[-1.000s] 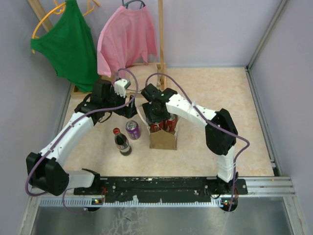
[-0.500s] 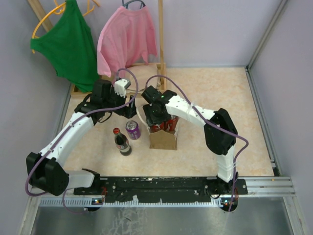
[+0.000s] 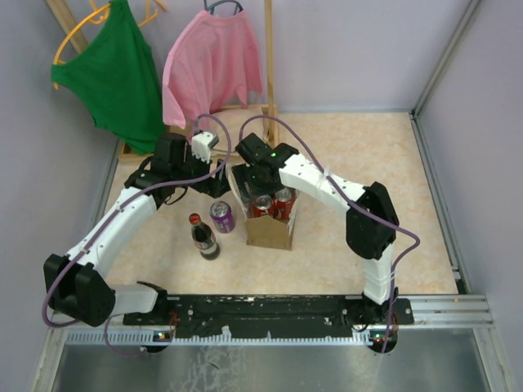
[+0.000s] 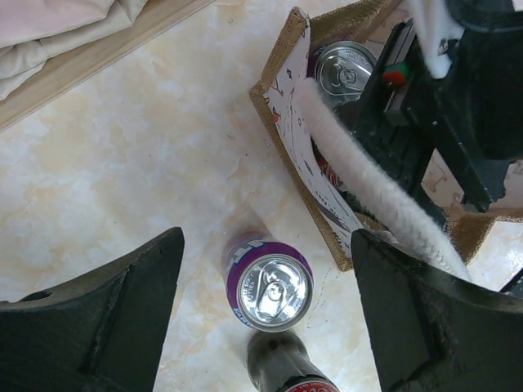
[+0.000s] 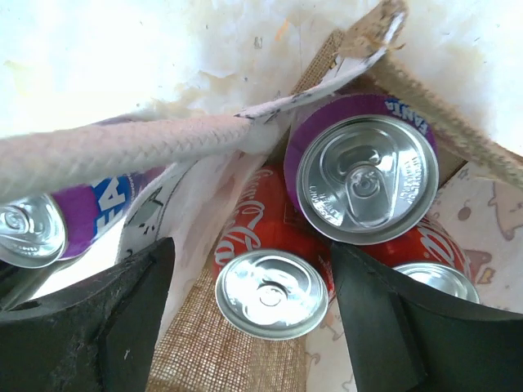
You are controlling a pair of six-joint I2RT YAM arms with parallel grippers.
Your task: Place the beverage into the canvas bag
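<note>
Presently: can in bag, both grips empty

My right gripper (image 5: 249, 253) hangs over the mouth of the upright tan-brown canvas bag (image 3: 268, 235), fingers parted with nothing between them. Below it the purple Fanta soda can (image 5: 364, 167) stands upright inside the bag, against the red cola cans (image 5: 274, 292). A white rope handle (image 5: 122, 155) crosses that view. My left gripper (image 4: 265, 241) is spread wide and empty above a second purple can (image 4: 268, 290) on the beige table (image 3: 368, 163), just beside the bag and a dark red-capped cola bottle (image 3: 204, 237).

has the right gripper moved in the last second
Yes. The right gripper has shifted toward the far side of the canvas bag, uncovering the cans inside.
</note>
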